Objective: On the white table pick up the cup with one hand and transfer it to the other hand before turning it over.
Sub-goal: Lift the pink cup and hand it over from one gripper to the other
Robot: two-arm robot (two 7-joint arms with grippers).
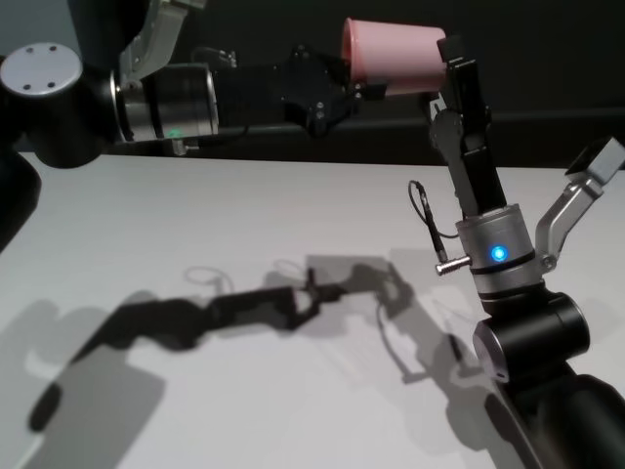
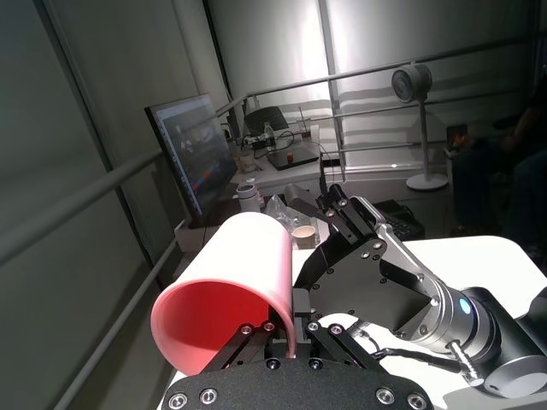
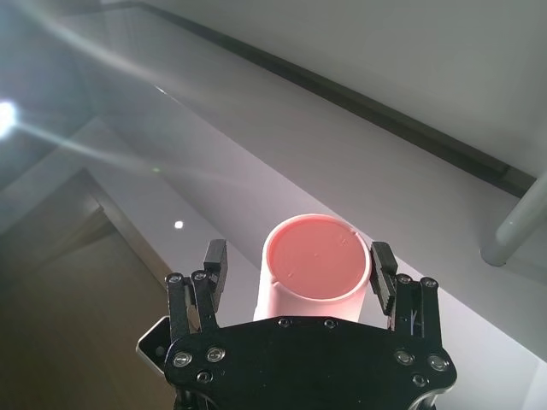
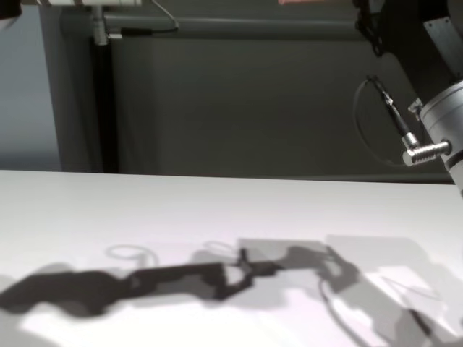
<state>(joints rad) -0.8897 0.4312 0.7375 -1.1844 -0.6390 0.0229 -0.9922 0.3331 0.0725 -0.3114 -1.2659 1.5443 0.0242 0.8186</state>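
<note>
Head view: pink cup at top centre, lying sideways in mid-air, mouth toward the left claw, which reaches in from the upper left and is clamped tight on the rim. Right claw rising from the lower right, spread wide, fingers flanking the cup's closed end; contact impossible to judge. White table filling the lower frame, crossed by dark arm shadows; black wall behind. Left wrist view: cup at lower left, open mouth near the lens, rim pinched by the claw's fingers; right claw just behind it at centre. Beyond, a monitor, a cluttered desk, a standing fan and grey railings. Right wrist view: cup's flat base at lower centre, between widely parted fingers; pale ceiling above. Chest view: table across the lower half under shadows, right arm's silver wrist and cable loop at upper right, grey panel behind; right claw partly in view, left claw out of sight.
</note>
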